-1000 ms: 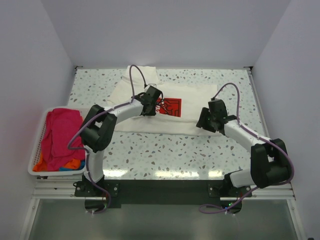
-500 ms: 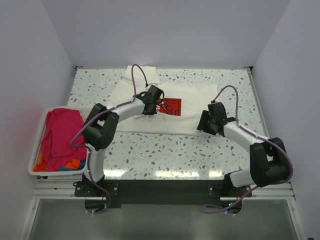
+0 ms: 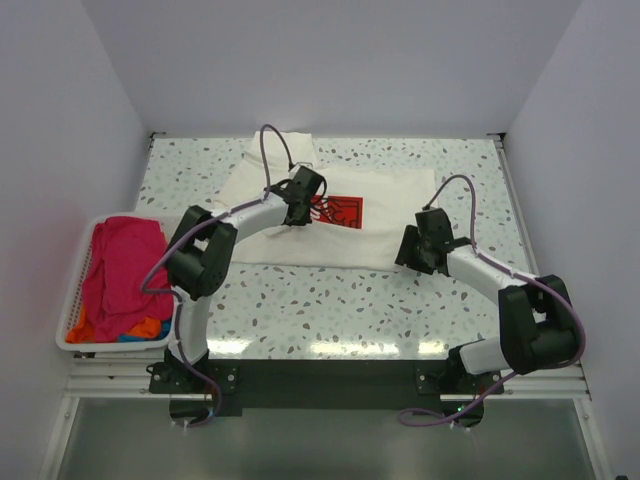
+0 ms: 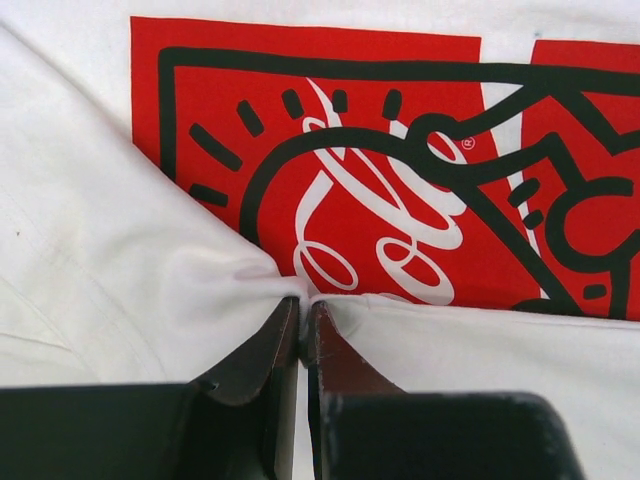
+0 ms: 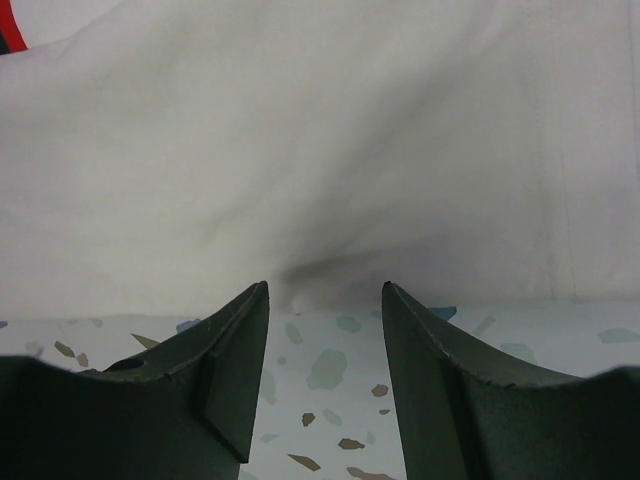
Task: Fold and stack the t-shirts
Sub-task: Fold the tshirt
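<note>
White cloth t-shirt (image 3: 385, 205), red rectangular print, lies spread by the far edge of the speckled bench (image 3: 330, 305). We see the left gripper (image 4: 303, 303) pinching it and the right gripper (image 5: 325, 288) with fingers apart.

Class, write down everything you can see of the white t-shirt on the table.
The white t-shirt is soft, matte cloth, lying spread and mostly flat on the speckled table, with one part rumpled at its far left. Its red rectangular print carries black and white line drawing. The left gripper is shut on a pinched ridge of cloth at the print's edge. The right gripper stands open at the near hem, not gripping it.
</note>
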